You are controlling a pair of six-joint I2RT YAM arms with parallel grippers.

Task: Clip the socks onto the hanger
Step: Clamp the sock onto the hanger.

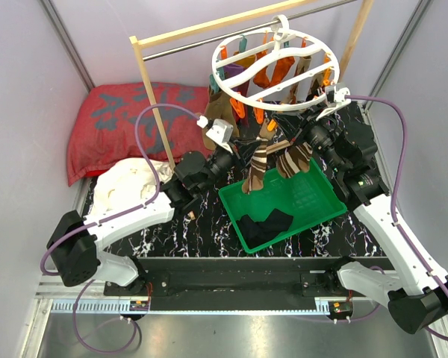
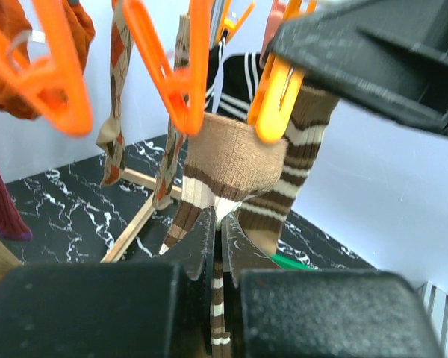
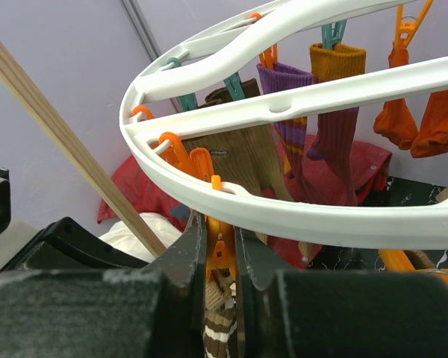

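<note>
Item: striped sock (image 2: 228,160) at rim of hanger (image 3: 299,104).
Left hand (image 2: 218,250) clamped on the sock's upper part, the cuff hanging just above it. Right hand (image 3: 219,231) squeezed together on an orange clip (image 3: 219,257) directly beneath the white ring, sock fabric just under its fingers. Dark socks (image 1: 265,224) in green tray (image 1: 317,195) on desk (image 1: 187,231), below both hands.

One hanger (image 1: 282,107), two brown-striped socks (image 1: 257,168), one green tray (image 1: 308,195), one red pillow (image 1: 112,119), one white cloth (image 1: 131,183)
</note>
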